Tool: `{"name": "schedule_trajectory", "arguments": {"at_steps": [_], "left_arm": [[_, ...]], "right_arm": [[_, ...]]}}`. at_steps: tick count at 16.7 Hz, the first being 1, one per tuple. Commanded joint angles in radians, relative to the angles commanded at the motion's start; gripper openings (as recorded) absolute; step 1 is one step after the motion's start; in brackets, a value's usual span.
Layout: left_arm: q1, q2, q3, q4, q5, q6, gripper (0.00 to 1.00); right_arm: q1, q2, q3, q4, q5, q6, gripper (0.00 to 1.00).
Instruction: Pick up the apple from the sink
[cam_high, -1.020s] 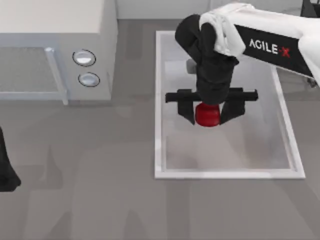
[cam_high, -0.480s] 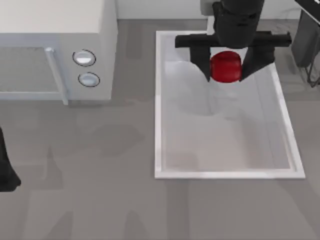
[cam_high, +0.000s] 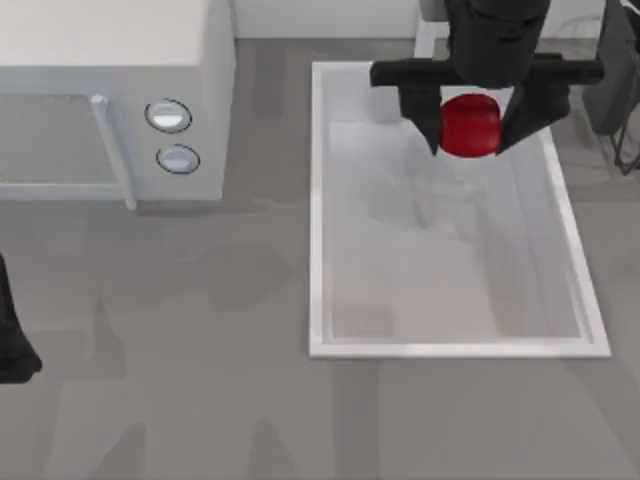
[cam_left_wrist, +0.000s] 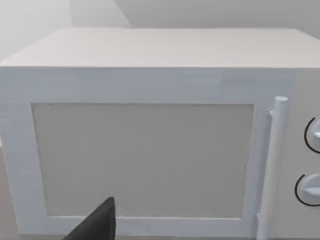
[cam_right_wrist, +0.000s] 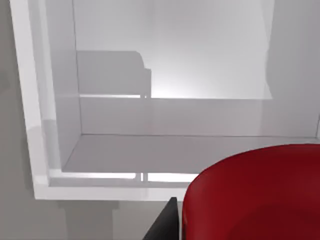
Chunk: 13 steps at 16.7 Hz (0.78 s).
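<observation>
The right tool (cam_high: 470, 125) is pinching the apple (cam_high: 470, 126) between its two dark fingers, carrying it over the far end of the sink (cam_high: 318, 210), apparently clear of the basin floor, so the pickup is looking essentially done; only a secure lift away is remaining. The faucet post is sitting partly hidden behind the arm. The left tool (cam_high: 15, 345) is idling at the counter's edge, left of the sink, facing the microwave (cam_left_wrist: 150, 150); whether it is spread, I cannot tell.

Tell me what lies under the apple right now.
The apple, gripped by the right end effector, hangs over the far end of the sink. Its pale bottom shows around it; the patch directly beneath is covered.
</observation>
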Motion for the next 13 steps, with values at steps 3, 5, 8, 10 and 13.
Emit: {"name": "schedule_trajectory", "arguments": {"at_steps": [3, 5, 8, 10, 13], "left_arm": [[0.000, 0.000, 0.000, 0.000, 0.000, 0.000, 1.00], [0.000, 0.000, 0.000, 0.000, 0.000, 0.000, 1.00], [0.000, 0.000, 0.000, 0.000, 0.000, 0.000, 1.00], [0.000, 0.000, 0.000, 0.000, 0.000, 0.000, 1.00], [0.000, 0.000, 0.000, 0.000, 0.000, 0.000, 1.00]], "right_arm": [[-0.123, -0.076, -0.130, 0.048, -0.005, -0.122, 0.00], [-0.240, -0.142, -0.260, 0.089, -0.010, -0.237, 0.00], [-0.415, -0.242, -0.446, 0.151, -0.016, -0.411, 0.00], [-0.489, -0.291, -0.521, 0.182, -0.020, -0.485, 0.00], [-0.523, -0.316, -0.554, 0.197, -0.022, -0.518, 0.00]]}}
